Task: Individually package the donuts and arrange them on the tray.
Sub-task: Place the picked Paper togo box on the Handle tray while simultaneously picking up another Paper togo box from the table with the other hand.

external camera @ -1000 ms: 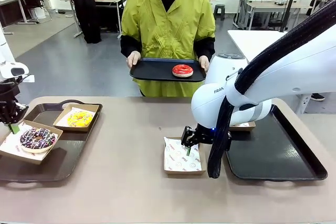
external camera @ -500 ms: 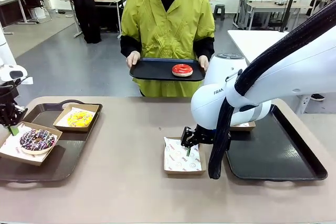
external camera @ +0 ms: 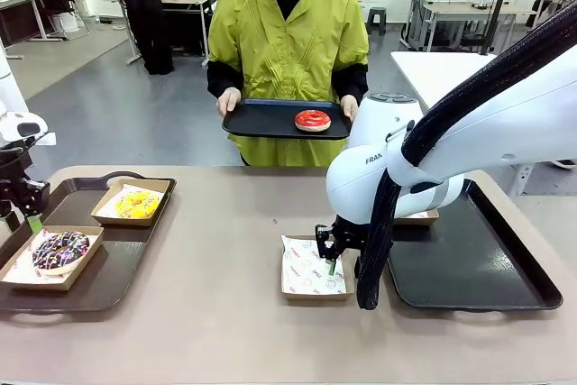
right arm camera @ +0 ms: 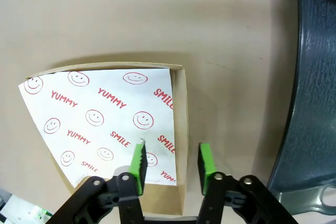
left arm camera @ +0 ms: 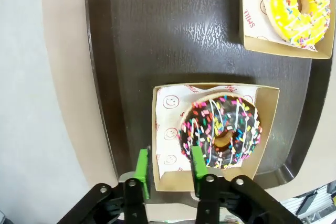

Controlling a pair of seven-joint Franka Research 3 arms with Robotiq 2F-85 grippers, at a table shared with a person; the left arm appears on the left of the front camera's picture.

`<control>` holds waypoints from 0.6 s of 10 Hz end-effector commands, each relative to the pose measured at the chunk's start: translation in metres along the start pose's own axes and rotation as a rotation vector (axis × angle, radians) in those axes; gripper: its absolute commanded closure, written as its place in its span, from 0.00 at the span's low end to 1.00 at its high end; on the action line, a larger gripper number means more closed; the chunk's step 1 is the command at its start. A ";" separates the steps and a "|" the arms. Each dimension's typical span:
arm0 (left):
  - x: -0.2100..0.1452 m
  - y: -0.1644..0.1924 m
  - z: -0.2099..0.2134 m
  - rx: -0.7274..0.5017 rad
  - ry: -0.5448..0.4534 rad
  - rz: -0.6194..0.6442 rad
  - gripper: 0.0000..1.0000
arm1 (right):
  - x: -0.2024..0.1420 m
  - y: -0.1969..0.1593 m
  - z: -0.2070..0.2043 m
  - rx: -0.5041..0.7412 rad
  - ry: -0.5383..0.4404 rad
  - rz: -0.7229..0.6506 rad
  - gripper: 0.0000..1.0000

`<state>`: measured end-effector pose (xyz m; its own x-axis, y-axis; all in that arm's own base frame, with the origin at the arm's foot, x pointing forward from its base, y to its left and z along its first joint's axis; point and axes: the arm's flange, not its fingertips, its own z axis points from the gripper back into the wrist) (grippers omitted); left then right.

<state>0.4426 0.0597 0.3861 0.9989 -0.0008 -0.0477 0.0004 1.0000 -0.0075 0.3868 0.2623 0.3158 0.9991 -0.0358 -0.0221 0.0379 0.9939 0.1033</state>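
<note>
Worktop (external camera: 225, 313): left tray (external camera: 108, 281) holds boxed sprinkle donut (external camera: 59, 251), yellow donut (external camera: 137, 206). Person's tray (external camera: 261, 121) carries red donut (external camera: 313, 120).

Empty box (right arm camera: 178, 129) near centre: right fingers (right arm camera: 170, 163) straddle its wall, not yet clenched. Squeeze squarely, avoid snagging paper.

Left fingers (left arm camera: 168, 165) part-spread astride sprinkle donut's box wall, grasping nothing.

Hidden behind the big white right arm (external camera: 469, 123): most of a box (external camera: 419, 217) at the dark tray's (external camera: 487, 268) far edge. Cut off by the picture's edge: far part of the yellow donut's (left arm camera: 298, 4) box (left arm camera: 252, 30).
</note>
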 end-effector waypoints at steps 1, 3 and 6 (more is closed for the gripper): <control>-0.001 0.002 -0.004 0.030 -0.010 0.018 0.00 | 0.004 0.003 -0.002 -0.015 -0.009 0.011 0.87; 0.000 0.002 -0.004 0.033 -0.007 0.018 0.06 | 0.005 0.002 -0.002 -0.015 -0.009 0.008 1.00; 0.000 0.002 -0.003 0.028 0.001 0.018 0.00 | 0.005 0.001 -0.002 -0.015 -0.009 0.003 1.00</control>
<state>0.4426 0.0600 0.3850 0.9987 0.0003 -0.0503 -0.0006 1.0000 -0.0065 0.3875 0.2613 0.3159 0.9990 -0.0386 -0.0222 0.0407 0.9938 0.1035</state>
